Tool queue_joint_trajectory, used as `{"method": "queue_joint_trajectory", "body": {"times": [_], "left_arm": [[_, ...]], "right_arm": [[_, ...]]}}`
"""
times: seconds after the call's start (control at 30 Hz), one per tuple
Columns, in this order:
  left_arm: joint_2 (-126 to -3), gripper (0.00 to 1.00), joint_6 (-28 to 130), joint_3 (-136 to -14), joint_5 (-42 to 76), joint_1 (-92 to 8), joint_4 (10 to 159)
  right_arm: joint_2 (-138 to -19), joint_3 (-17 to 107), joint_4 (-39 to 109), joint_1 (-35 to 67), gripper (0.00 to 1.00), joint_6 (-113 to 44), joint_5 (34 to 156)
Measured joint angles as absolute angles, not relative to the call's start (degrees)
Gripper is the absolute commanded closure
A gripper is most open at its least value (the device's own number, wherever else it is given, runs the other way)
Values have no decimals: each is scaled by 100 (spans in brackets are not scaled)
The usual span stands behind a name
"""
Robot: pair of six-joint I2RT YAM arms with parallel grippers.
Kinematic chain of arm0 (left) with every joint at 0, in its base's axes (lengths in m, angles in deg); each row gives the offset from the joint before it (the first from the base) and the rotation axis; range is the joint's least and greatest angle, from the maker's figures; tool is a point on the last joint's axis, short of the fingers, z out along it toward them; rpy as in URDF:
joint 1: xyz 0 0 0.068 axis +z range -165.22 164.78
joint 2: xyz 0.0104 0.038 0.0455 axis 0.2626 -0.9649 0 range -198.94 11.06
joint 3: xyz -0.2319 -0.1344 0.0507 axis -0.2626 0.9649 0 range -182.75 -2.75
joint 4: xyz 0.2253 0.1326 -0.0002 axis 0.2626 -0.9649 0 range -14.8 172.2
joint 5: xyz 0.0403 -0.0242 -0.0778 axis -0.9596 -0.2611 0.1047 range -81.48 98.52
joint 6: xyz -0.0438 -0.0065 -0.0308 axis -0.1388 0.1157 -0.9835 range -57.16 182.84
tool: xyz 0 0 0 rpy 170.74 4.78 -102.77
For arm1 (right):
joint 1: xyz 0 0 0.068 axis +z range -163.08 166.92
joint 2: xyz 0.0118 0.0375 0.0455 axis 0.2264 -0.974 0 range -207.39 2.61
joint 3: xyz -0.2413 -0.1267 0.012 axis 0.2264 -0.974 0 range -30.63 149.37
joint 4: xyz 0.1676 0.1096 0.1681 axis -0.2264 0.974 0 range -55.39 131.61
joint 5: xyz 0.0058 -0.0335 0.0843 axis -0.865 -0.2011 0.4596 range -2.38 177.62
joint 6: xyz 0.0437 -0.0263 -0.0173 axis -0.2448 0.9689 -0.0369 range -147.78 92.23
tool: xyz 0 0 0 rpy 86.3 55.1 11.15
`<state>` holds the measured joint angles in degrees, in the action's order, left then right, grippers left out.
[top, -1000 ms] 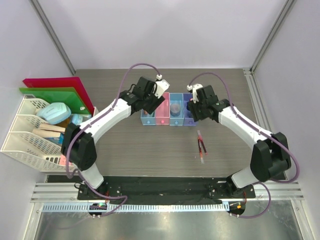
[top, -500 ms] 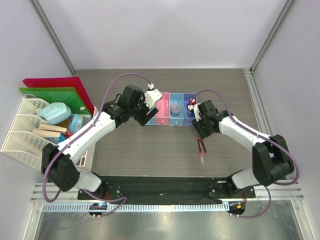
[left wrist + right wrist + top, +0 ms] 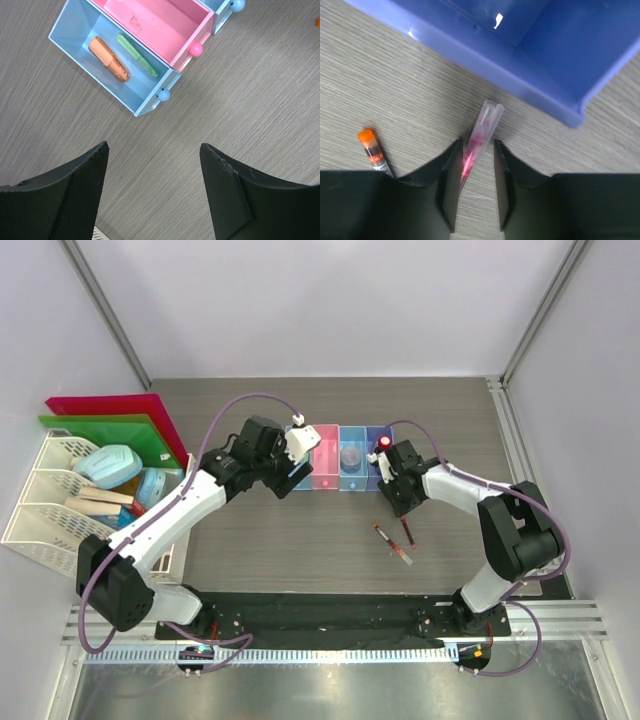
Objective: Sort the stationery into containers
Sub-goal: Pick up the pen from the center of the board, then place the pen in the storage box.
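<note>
Near purple box, my right gripper narrow around red pen, ready to pinch; left gripper wide, empty.

Glossy translucent plastic boxes, matt woodgrain table

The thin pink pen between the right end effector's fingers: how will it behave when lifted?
The pen looks slim and rigid, probably light. The right end effector straddles it near one end, so it may pivot. Round-bodied, it could roll if nudged.
</note>
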<state>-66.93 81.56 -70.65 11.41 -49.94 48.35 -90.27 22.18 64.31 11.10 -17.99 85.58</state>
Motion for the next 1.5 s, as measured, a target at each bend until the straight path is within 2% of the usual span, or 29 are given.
{"method": "queue_joint_trajectory", "body": {"times": [0.03,0.07,0.1,0.33,0.53,0.87,1.13,1.5], "left_arm": [[-6689,26,8156,-7054,1144,-4994,4833],[-6687,26,8156,-7052,1155,-4994,4824],[-6685,26,8156,-7049,1161,-4994,4816],[-6604,27,8281,-7021,1340,-4994,4789],[-6372,26,8491,-6652,1458,-4994,4822],[-6116,22,8469,-5727,1463,-4889,5065],[-5305,16,8456,-4993,1614,-4614,5321],[-4857,14,8783,-4779,1906,-4387,5316]], "right_arm": [[-9053,2234,6404,1110,83,-1782,8571],[-9079,2253,6393,1110,98,-1775,8575],[-9108,2284,6380,1110,99,-1771,8571],[-9112,2369,6313,1106,99,-1695,8649],[-8841,2465,6925,1125,99,-1590,9369],[-8225,4054,7720,1420,99,-1716,10499],[-9471,5772,6870,1458,99,-2619,10905],[-11372,6649,5683,1458,99,-3388,11087]]}}
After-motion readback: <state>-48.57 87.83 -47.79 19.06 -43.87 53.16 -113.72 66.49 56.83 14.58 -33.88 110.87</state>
